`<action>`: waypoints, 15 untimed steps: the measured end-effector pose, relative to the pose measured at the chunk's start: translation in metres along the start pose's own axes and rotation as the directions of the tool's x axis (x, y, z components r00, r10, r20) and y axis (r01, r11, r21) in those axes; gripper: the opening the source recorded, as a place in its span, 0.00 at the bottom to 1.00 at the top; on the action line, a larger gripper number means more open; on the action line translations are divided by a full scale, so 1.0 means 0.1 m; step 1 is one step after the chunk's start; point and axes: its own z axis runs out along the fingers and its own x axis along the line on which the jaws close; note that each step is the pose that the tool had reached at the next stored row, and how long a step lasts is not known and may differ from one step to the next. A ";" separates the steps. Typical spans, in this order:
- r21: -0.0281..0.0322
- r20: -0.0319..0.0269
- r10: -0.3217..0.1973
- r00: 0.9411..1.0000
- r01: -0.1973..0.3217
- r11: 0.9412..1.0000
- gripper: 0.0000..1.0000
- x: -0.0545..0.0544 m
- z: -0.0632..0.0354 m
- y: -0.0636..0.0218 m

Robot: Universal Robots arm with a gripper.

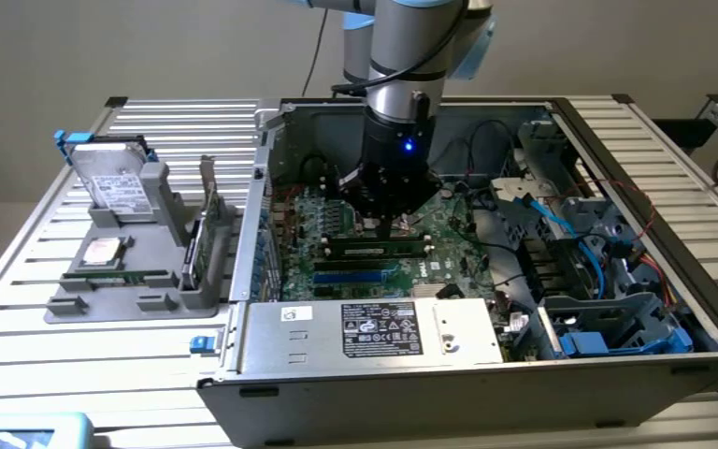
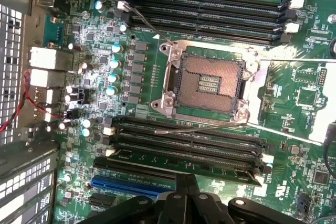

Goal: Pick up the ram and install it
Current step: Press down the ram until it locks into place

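On the exterior view's left, a grey holder (image 1: 128, 299) sits on the slatted metal surface (image 1: 35, 281). A silver hard drive (image 1: 116, 182) stands upright at its back, a small square processor chip lies flat in front of it, and a green card with a metal bracket (image 1: 209, 220) stands on edge along the side nearest the computer.

Just beside the holder is the open computer case (image 1: 459, 374), lying on its side with the green motherboard (image 1: 334, 267) facing up. The robot arm (image 1: 409, 56) reaches straight down into it. Its claw (image 1: 387, 224) is closed together and holds nothing. Its tip hangs just above the ram (image 1: 378, 250), which lies seated lengthwise in a dark slot on the motherboard, with a black slot and then a blue one (image 1: 352, 273) next to it on the near side.

Toward the exterior view's right, the case holds tangled black and blue cables (image 1: 571, 234) and a blue-trimmed drive cage (image 1: 621, 327).

In the wrist view, the claw's dark body (image 2: 184, 205) sits close over rows of memory slots (image 2: 189, 145), beside the bare square processor socket (image 2: 205, 80).
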 end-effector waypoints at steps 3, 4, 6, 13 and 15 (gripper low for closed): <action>-0.001 0.003 0.027 1.000 -0.027 1.000 0.11 0.00 0.000 0.000; -0.001 0.005 0.036 0.999 -0.036 0.999 0.11 0.00 0.000 0.000; -0.001 0.008 0.052 0.999 -0.052 0.999 0.11 0.00 0.000 0.000; 0.002 0.015 0.090 0.996 -0.090 0.996 0.11 0.00 -0.002 -0.002; 0.002 0.016 0.097 0.995 -0.097 0.995 0.11 0.00 -0.001 -0.003</action>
